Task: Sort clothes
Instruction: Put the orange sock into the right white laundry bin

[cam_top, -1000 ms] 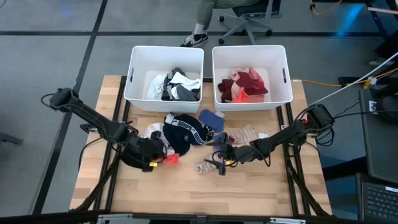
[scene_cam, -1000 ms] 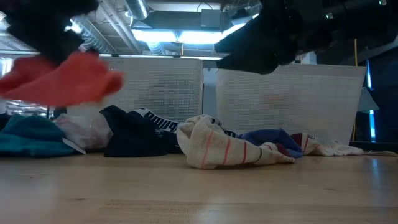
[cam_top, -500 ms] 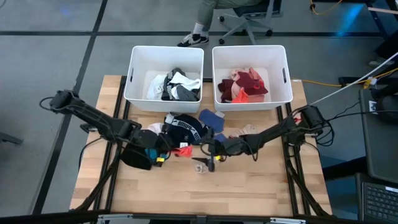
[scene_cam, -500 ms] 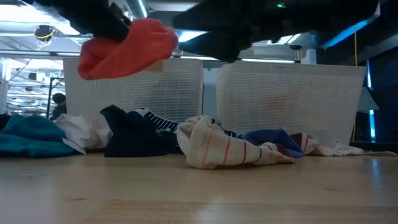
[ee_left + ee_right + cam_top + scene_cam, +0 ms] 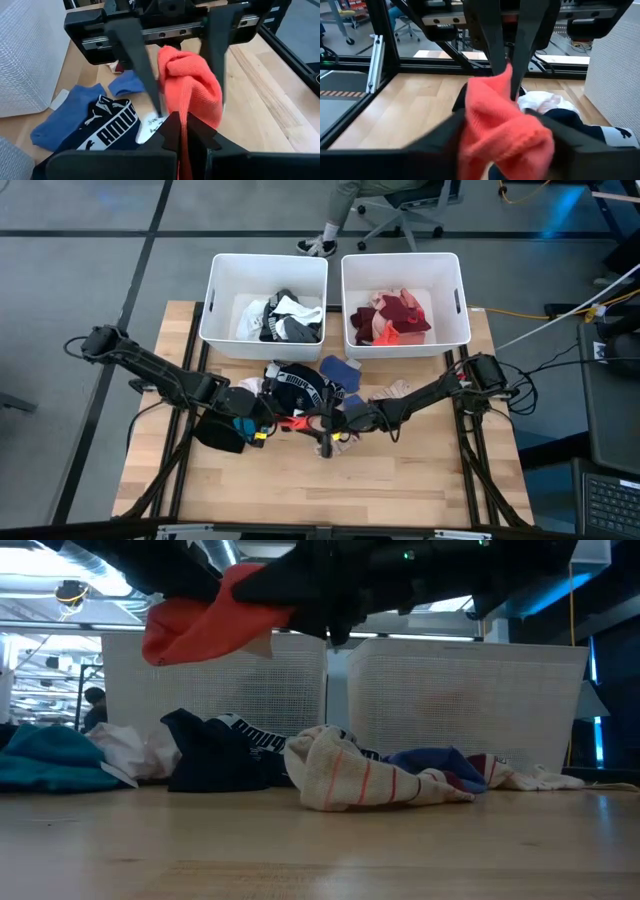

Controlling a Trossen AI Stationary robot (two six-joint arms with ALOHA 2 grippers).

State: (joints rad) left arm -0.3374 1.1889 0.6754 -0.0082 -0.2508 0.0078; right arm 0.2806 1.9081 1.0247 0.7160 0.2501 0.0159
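- Nearest, on the wood: a cream red-striped sock (image 5: pixel 345 780), untouched beneath both arms.
- Above it, mid-table: left gripper (image 5: pixel 268 423) pinched tight on a coral-red sock (image 5: pixel 192 90), lifted rightward off the pile within the last second.
- Now meeting it: right gripper (image 5: pixel 325 424), swung in from the right, fingers (image 5: pixel 137 55) narrowing around the sock — likely a handover.
- Farthest: right bin (image 5: pixel 462 305) of reds, probable destination.

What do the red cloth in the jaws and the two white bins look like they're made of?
Red cloth: soft knit fabric, matte, with fine ribbed texture and limp folds.
White bins: probably rigid plastic, smooth rims; the low view shows a fine grid pattern on their walls.
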